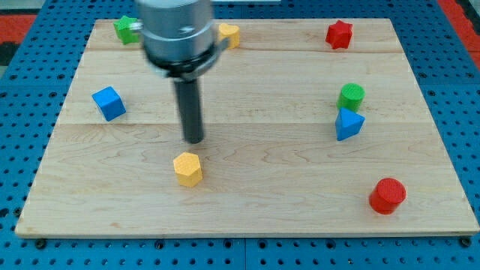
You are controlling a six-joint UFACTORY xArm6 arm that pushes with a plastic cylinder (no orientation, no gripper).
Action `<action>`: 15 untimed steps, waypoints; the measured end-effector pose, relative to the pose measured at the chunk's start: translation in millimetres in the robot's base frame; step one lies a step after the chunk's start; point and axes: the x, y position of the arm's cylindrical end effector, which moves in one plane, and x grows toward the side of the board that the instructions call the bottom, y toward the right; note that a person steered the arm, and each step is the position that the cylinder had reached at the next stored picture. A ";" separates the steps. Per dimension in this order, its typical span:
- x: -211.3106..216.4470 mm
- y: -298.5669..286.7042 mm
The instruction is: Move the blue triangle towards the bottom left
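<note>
Our tip [194, 139] sits mid-surface [255, 210], no claw to open or close, while the blue triangle [348, 124] waits well off toward the right edge.

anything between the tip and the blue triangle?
No. In the camera view, my tip sits left of centre and the blue triangle lies far to the view's right; only bare board lies between. The green cylinder touches the triangle's top, off that line.

Pale wooden board [247, 202] on blue perforated surface [22, 67].
</note>
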 end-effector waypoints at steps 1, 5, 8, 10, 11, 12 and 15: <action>30.4 20.0; 7.9 344.4; -19.9 348.3; -65.9 327.9; -4.8 393.2; -12.7 391.9; -15.2 375.8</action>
